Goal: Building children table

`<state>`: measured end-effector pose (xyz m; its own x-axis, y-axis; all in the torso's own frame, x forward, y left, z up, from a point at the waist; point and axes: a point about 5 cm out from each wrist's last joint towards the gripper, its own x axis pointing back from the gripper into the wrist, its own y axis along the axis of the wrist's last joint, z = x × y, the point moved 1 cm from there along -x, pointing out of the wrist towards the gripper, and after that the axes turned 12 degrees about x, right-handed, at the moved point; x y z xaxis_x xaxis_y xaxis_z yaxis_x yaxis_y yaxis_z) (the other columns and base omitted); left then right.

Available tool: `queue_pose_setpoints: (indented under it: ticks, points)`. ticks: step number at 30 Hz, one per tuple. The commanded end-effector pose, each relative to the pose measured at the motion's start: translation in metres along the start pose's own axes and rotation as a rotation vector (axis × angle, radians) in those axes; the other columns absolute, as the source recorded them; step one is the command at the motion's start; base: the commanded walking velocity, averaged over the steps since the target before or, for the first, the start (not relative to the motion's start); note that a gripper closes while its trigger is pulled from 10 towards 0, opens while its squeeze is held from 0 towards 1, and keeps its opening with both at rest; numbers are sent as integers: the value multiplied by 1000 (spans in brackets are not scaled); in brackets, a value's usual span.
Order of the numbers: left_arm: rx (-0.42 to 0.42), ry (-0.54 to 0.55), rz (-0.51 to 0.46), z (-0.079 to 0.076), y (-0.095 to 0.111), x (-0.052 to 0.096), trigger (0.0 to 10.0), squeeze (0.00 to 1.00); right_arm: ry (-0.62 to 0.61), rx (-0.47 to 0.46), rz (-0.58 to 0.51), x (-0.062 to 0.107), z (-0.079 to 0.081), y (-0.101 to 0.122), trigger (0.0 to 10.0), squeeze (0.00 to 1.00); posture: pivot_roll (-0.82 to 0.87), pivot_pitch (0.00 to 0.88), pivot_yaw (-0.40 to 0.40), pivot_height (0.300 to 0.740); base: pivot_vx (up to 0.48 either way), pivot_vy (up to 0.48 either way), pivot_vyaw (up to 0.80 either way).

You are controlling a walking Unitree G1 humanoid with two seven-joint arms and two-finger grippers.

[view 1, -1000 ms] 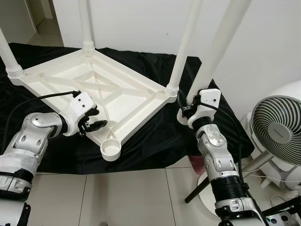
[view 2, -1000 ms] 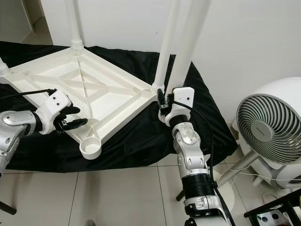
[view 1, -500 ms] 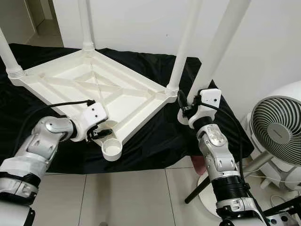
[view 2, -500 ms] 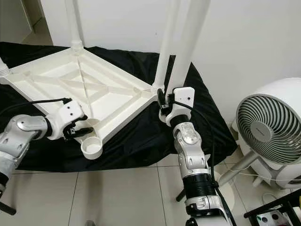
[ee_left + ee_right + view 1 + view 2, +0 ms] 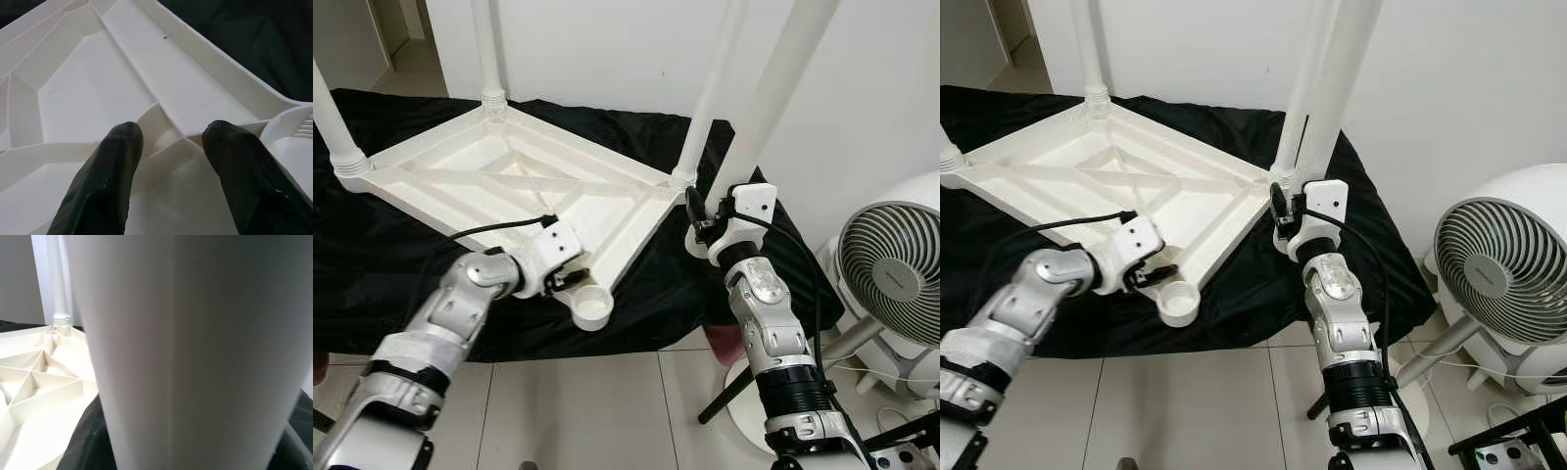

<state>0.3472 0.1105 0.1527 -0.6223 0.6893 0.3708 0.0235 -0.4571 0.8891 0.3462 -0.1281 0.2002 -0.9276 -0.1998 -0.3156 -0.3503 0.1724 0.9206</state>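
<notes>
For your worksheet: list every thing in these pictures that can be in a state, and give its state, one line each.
table top: upside down on the black cloth, three legs fitted.
empty socket: open, no leg in it.
loose leg: upright, held by the right gripper.
left gripper: open, astride a rib beside the socket.
fan: blades appear still.

A thick white table leg [image 5: 195, 347] stands very close to the lens, upright and smooth, shaded grey along one side. Beside it lies the white tabletop [image 5: 34, 382], underside up — its ribs [image 5: 36, 366] cross to form triangular pockets. At the far corner a second, thinner leg [image 5: 57, 279] rises from a ribbed collar [image 5: 62, 320] set in the tabletop. Black cloth [image 5: 90, 440] lies under the tabletop's near edge and shows again past the big leg. A pale wall [image 5: 17, 279] stands behind.
</notes>
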Motion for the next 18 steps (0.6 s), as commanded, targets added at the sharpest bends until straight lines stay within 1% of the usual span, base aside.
queue_pose_setpoints:
  ticks: [1, 2, 3, 4, 5, 6, 7, 9, 10, 11, 12, 13, 14, 15, 16, 17, 18]
  points:
    - [19, -14, 7, -9, 0, -11, 10000, 0, -13, -4, -12, 1, -3, 4, 10000, 0, 69, 53, -95, 740, 0, 0, 0]
    - [19, -14, 7, -9, 0, -11, 10000, 0, -13, -4, -12, 1, -3, 4, 10000, 0, 69, 53, -95, 740, 0, 0, 0]
    - [24, -2, -22, -13, 6, -18, 10000, 0, -15, -12, -14, 1, -3, 4, 10000, 0, 66, 52, -91, 740, 0, 0, 0]
    - [47, 29, -49, -14, 12, -25, 10000, 0, -15, -15, -16, 1, -2, 4, 10000, 0, 64, 51, -89, 740, 0, 0, 0]
    - [47, 29, -49, -14, 12, -25, 10000, 0, -15, -15, -16, 1, -2, 4, 10000, 0, 64, 51, -89, 740, 0, 0, 0]
    - [66, 47, -69, -15, 16, -30, 10000, 0, -16, -17, -16, 1, -2, 4, 10000, 0, 64, 51, -89, 740, 0, 0, 0]
    - [66, 57, -91, -16, 21, -33, 10000, 0, -16, -21, -18, 1, -1, 4, 10000, 0, 64, 53, -88, 740, 0, 0, 0]
    - [66, 57, -91, -16, 21, -33, 10000, 0, -16, -21, -18, 1, -1, 4, 10000, 0, 64, 53, -88, 740, 0, 0, 0]
    - [76, 87, -121, -15, 27, -36, 10000, 0, -16, -23, -19, 1, -1, 4, 10000, 0, 64, 53, -88, 740, 0, 0, 0]
    - [106, 95, -179, -11, 38, -35, 10000, 0, -13, -26, -19, 2, 0, 4, 10000, 0, 63, 54, -90, 740, 0, 0, 0]
    - [152, 96, -237, -5, 48, -30, 10000, 0, -11, -29, -21, 2, 0, 5, 10000, 0, 63, 54, -89, 740, 0, 0, 0]
    - [152, 96, -237, -5, 48, -30, 10000, 0, -11, -29, -21, 2, 0, 5, 10000, 0, 63, 54, -89, 740, 0, 0, 0]
    - [187, 71, -290, 0, 56, -21, 10000, 0, -8, -30, -22, 2, 1, 5, 10000, 0, 65, 55, -89, 740, 0, 0, 0]
    - [203, 41, -328, 4, 61, -12, 10000, 0, -7, -29, -23, 3, 1, 5, 10000, 0, 73, 55, -91, 740, 0, 0, 0]
    - [203, 41, -328, 4, 61, -12, 10000, 0, -7, -29, -23, 3, 1, 5, 10000, 0, 73, 55, -91, 740, 0, 0, 0]
    - [208, 24, -345, 6, 63, -7, 10000, 0, -6, -29, -23, 3, 1, 5, 10000, 0, 73, 55, -91, 740, 0, 0, 0]
    - [208, 5, -355, 9, 63, 2, 10000, 0, -5, -28, -21, 3, 1, 5, 10000, 0, 82, 54, -93, 740, 0, 0, 0]
